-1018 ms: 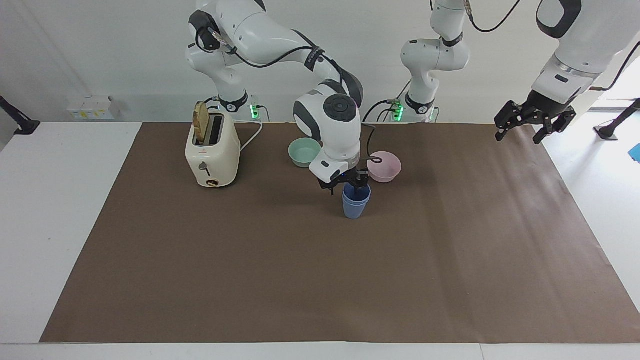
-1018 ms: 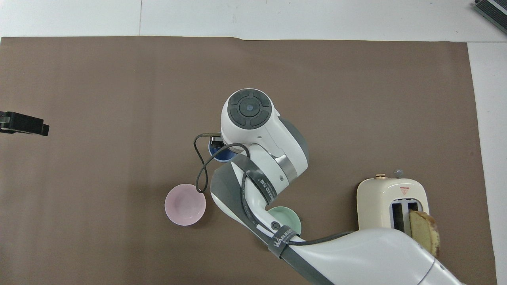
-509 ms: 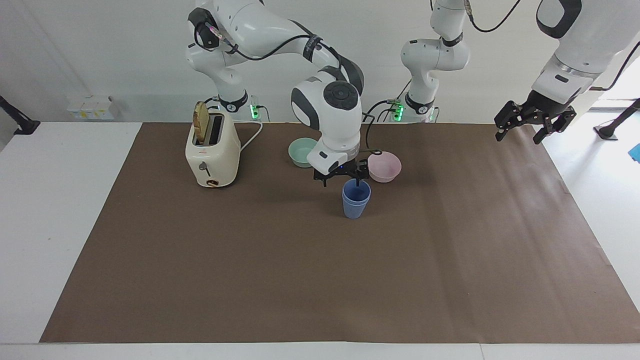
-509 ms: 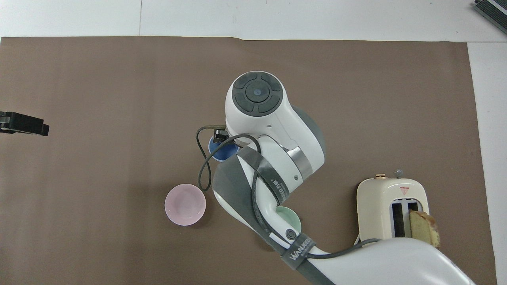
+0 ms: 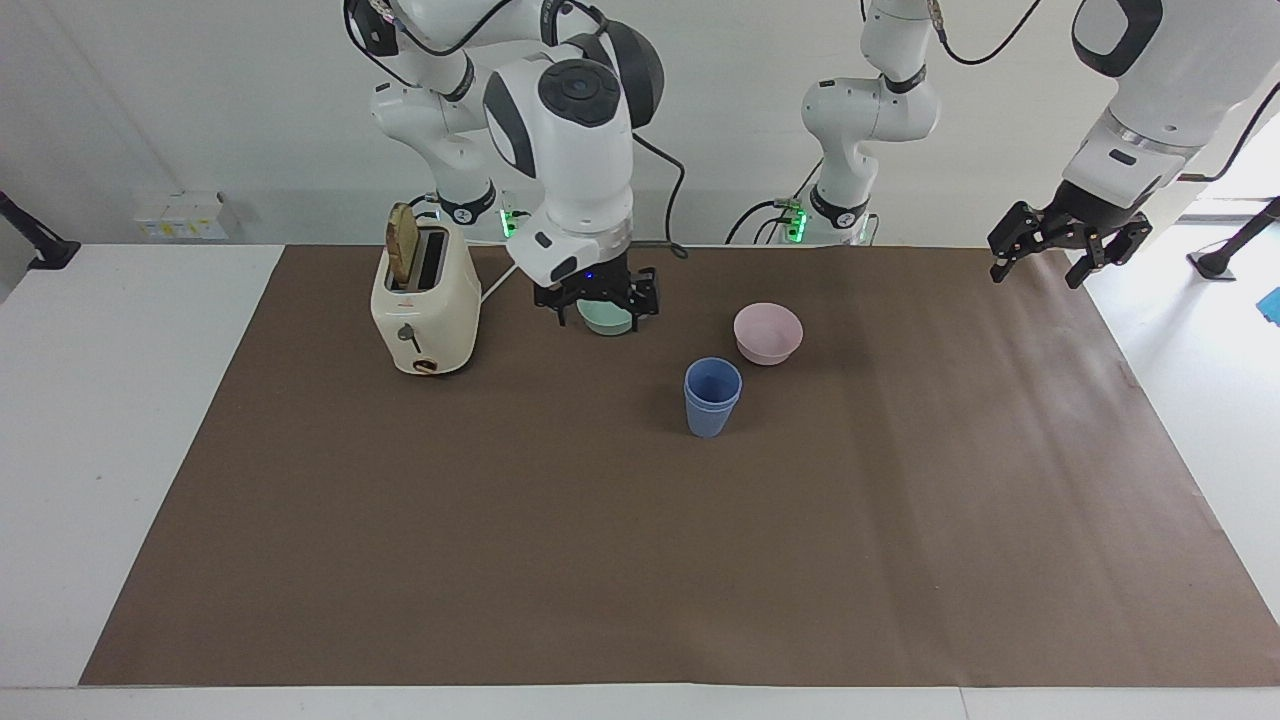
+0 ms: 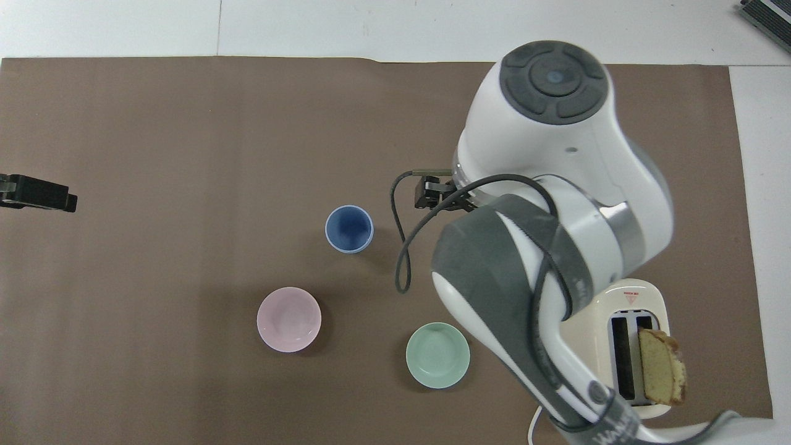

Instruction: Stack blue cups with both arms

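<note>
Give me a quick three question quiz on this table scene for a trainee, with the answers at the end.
1. True or false: the blue cups are nested, one inside the other.
2. Which bowl lies nearer the toaster: A, the pink bowl, or B, the green bowl?
3. What sticks out of the toaster's slot?

Key
1. True. They stand stacked on the mat, with the right gripper and left gripper both open and clear of them.
2. B.
3. A slice of bread.
</note>
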